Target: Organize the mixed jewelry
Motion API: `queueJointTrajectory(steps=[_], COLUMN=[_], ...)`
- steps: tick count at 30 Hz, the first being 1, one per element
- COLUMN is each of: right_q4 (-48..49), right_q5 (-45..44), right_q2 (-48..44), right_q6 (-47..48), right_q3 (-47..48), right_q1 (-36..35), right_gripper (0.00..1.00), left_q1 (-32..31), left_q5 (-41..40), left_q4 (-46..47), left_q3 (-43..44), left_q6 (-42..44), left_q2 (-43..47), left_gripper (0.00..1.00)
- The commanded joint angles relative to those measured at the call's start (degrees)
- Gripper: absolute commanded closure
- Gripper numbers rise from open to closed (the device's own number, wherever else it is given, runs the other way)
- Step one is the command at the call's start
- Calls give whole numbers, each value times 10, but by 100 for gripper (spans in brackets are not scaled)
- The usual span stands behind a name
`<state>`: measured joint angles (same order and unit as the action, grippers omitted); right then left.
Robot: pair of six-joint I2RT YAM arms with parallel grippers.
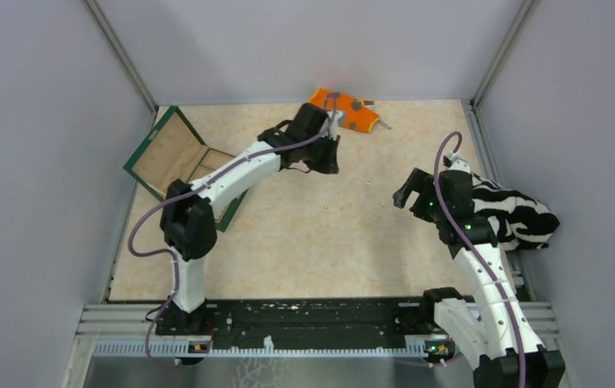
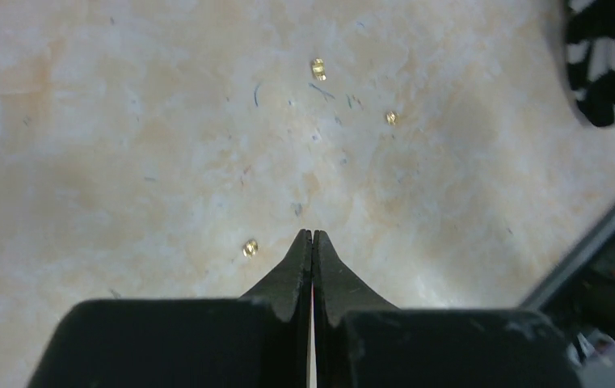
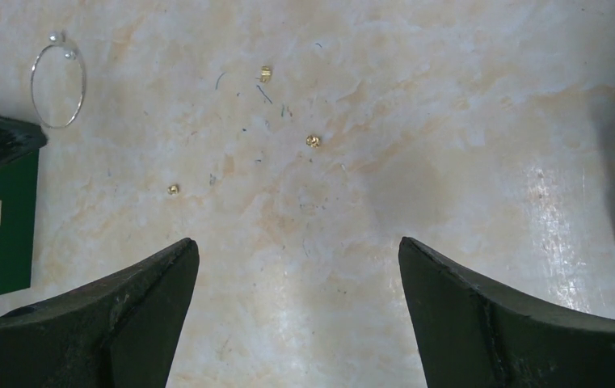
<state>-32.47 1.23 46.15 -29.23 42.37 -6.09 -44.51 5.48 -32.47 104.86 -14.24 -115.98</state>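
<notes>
A thin silvery wire hoop [image 3: 58,81] with two small pearl beads lies flat on the table, far left in the right wrist view, just beyond the green box. Three tiny gold pieces lie scattered on the tabletop [image 3: 265,73] [image 3: 313,141] [image 3: 174,189]. They also show in the left wrist view, and the nearest piece [image 2: 250,248] sits just left of my left gripper [image 2: 312,234]. That gripper is shut, its tips pressed together with nothing visible between them. My right gripper [image 3: 298,246] hangs wide open above bare table, to the right of the gold pieces.
An open green jewelry box [image 1: 176,158] stands at the left side of the table. An orange grey-spotted cloth [image 1: 344,109] lies by the back wall. A black-and-white striped cloth [image 1: 518,212] is bunched at the right edge, behind the right arm.
</notes>
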Motion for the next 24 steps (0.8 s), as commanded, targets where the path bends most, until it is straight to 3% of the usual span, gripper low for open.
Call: queueJointTrajectory(steps=[1, 5, 12, 15, 17, 19, 24], right_q4=[35, 53, 73, 75, 72, 70, 69], right_q5=[5, 11, 17, 18, 17, 15, 9], right_q2=[-2, 2, 2, -1, -2, -3, 0], right_q6=[-5, -11, -20, -21, -19, -14, -9], right_q3=[-1, -6, -25, -30, -31, -28, -22], right_q1=[4, 4, 4, 4, 4, 4, 3], right_gripper=[7, 7, 7, 7, 7, 7, 7], left_q1=[80, 158, 199, 199, 200, 192, 76], left_q5=[235, 428, 611, 626, 608, 527, 199], left_q4=[-28, -20, 57, 83, 82, 63, -37], left_q3=[-70, -119, -194, -215, -215, -201, -75], left_q6=[13, 22, 3, -9, -17, -20, -10], left_q2=[69, 109, 151, 158, 156, 150, 69], left_gripper=[100, 100, 100, 100, 100, 100, 100])
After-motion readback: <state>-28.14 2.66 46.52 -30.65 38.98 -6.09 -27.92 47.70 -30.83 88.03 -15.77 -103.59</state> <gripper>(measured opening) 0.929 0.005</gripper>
